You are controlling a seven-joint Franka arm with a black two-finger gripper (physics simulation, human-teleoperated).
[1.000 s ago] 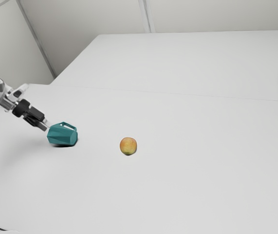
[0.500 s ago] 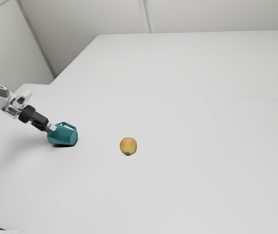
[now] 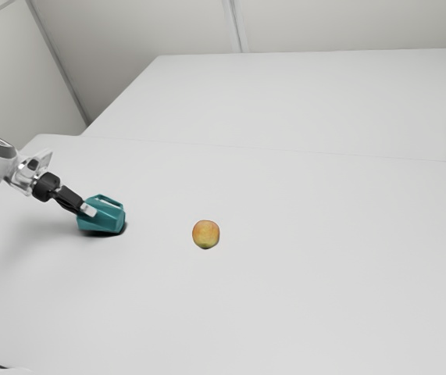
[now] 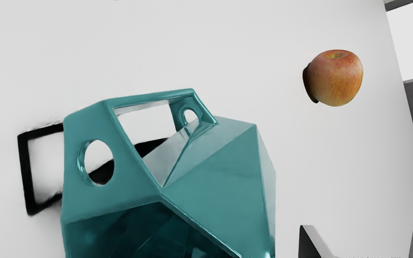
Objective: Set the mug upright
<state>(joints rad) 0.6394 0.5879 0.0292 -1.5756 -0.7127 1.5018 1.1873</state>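
Note:
In the exterior view my gripper (image 3: pixel 88 210) reaches down to the side of the teal mug (image 3: pixel 107 222) that faces the arm. The faceted mug lies on its side, handle upward and dark opening toward my hand. From the wrist view, the mug (image 4: pixel 213 172) is close in front of my gripper (image 4: pixel 206 249), its handle (image 4: pixel 149 96) standing off the body. One finger (image 4: pixel 312 245) is visible beside the mug's outer wall with a gap between them; the other is hidden. The gripper is open.
A red-yellow apple (image 3: pixel 205 234) rests on the white table (image 3: pixel 301 289), toward the exterior view's right from the mug. The apple (image 4: pixel 335 78) is beyond the mug from my hand. Another white surface (image 3: pixel 285 101) stands behind the table.
My hand has come lower and moved toward the exterior view's right, so the fingertips now overlap the mug there. The mug has shifted very slightly to that view's right; the apple has stayed put.

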